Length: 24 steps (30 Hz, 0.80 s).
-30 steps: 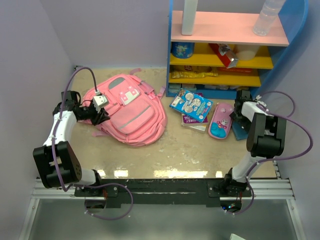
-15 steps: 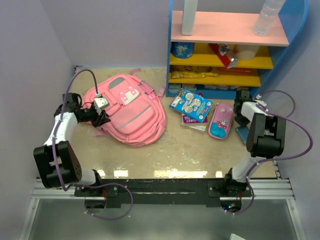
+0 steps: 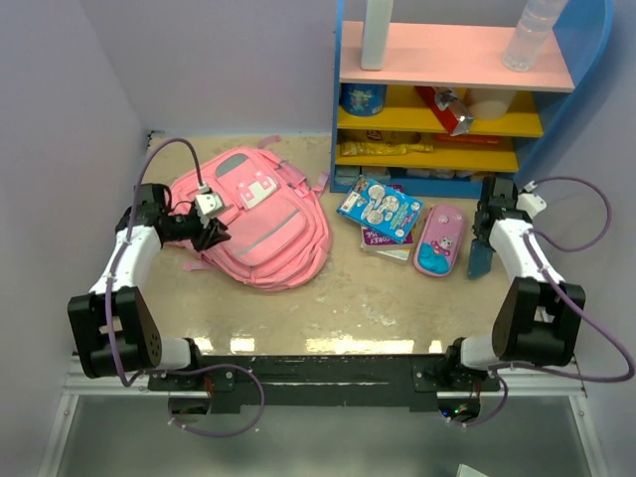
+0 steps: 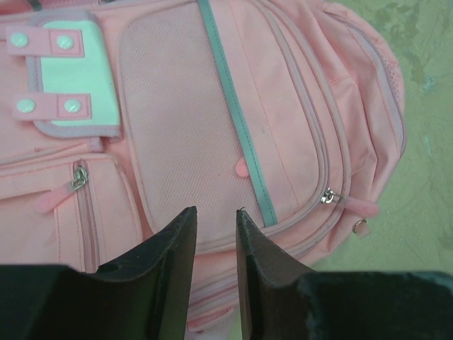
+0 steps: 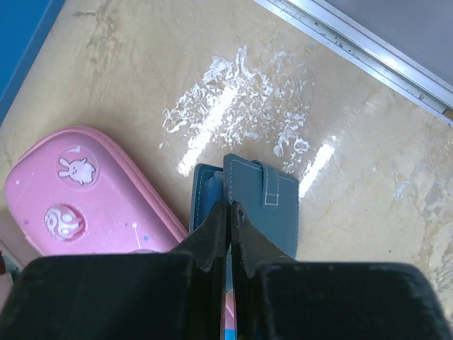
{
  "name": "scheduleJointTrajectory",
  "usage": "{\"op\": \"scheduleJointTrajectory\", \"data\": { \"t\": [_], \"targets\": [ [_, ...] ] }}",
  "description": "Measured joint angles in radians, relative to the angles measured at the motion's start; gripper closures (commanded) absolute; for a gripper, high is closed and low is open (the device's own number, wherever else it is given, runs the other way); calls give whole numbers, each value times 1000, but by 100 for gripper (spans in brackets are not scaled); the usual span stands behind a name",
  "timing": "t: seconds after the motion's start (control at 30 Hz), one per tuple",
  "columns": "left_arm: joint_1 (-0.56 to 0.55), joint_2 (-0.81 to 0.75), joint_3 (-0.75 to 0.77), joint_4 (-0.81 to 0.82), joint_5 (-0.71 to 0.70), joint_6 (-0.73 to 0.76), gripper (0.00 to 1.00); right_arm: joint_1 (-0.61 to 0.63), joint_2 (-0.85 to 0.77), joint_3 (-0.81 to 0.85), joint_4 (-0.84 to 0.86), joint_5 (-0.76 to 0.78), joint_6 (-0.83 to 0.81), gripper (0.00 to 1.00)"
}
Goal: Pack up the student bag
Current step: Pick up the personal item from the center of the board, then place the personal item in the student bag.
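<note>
The student bag [image 3: 263, 231], a big soft pink backpack, lies flat at the left of the table and fills the left wrist view [image 4: 212, 106]. My left gripper [image 3: 211, 237] hovers over its left side. Its jaws [image 4: 216, 211] stand apart, with only bag fabric showing in the gap. At the right, my right gripper [image 3: 485, 234] is shut on one cover of a blue wallet [image 5: 272, 205]. The wallet [image 3: 479, 260] hangs from it over the table beside a glossy pink pencil case [image 5: 78, 191].
Two picture books [image 3: 383, 211] lie stacked between the bag and the pencil case [image 3: 439, 238]. A blue shelf unit [image 3: 447, 99] with yellow and pink boards holds packets and bottles at the back right. Purple walls close in both sides.
My right gripper has shut on the blue wallet, and its arm has swung out to the right. My left gripper has drifted slightly nearer along the bag's left side.
</note>
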Motion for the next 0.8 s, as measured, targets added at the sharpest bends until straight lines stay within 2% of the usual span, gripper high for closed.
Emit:
{"op": "scheduleJointTrajectory", "data": {
  "t": [0.17, 0.43, 0.47, 0.5, 0.6, 0.8],
  "targets": [
    [-28, 1, -4, 57, 33, -35, 66, 69, -130, -51, -6, -21, -3, 100],
    [-122, 20, -6, 87, 38, -63, 57, 495, -204, 66, -11, -41, 32, 100],
    [-140, 15, -12, 98, 33, -69, 55, 522, -207, 74, -9, -48, 40, 100],
    [-166, 7, -21, 108, 26, -77, 47, 550, -209, 80, -4, -53, 50, 100],
    [-249, -19, -55, 137, -4, -98, 37, 618, -196, 97, 8, -76, 81, 100],
    [-365, -24, -96, 220, -101, -130, 34, 714, -82, 170, 68, -121, 121, 100]
  ]
}}
